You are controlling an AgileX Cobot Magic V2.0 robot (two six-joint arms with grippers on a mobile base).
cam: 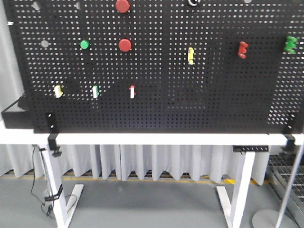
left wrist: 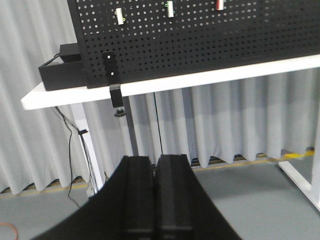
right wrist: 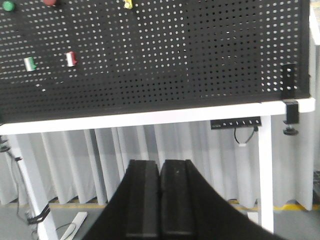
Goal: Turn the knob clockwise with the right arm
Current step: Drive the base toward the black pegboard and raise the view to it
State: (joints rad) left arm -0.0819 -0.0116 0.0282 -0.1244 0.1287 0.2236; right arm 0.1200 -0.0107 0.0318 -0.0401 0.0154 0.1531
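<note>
The knob (cam: 192,2) sat at the top of the pegboard (cam: 166,109), partly cropped, above the middle of the white worktop's (cam: 166,138) front edge. Both the left tool (left wrist: 155,162) and the right tool (right wrist: 160,165) were clenched, empty, and well apart from the board.

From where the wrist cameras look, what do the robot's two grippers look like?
Both look alike. The left gripper and the right gripper are each plain black, with two flat, blocky rectangular fingers set side by side. Below the fingers, each widens into a smooth curved black body. No cables, labels or markings show on either one.
</note>
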